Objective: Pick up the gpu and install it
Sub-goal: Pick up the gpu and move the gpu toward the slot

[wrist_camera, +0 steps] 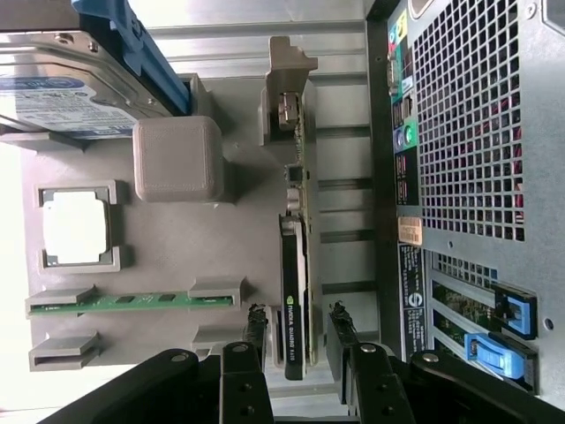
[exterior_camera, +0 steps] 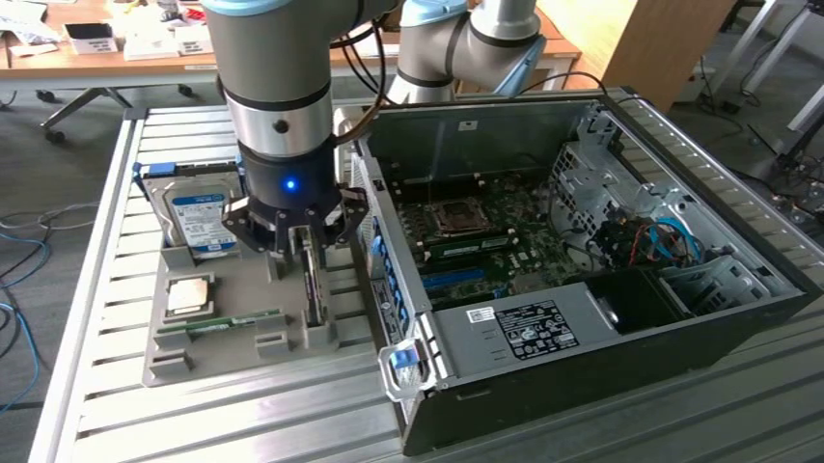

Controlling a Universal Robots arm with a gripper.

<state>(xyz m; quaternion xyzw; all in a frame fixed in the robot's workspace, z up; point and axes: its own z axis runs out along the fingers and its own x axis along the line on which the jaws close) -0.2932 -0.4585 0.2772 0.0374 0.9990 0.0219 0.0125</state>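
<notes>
Wrist view, hand: the gripper is spread open with one finger on each side of the gpu. A narrow gap shows at each finger, and nothing is gripped.
Exterior view, hand: the gripper points straight down from the arm, low over the gpu.
Gpu: it stands on its long edge between the fingers, slotted upright in a gray holder tray, with its silver bracket at the end farthest from the fingers.
Tray under the hand: the gray holder tray has raised walls close around the card.
Beside the hand, away from the case: a green RAM stick stands on its long edge, then a square processor chip, then a gray block.
Farther out on that side: a hard drive with a blue-white label stands tilted at the tray's end.
Other side of the hand: the open computer case lies just beside the tray, its vented back panel close to the card.
Below everything: a slatted metal table.
</notes>
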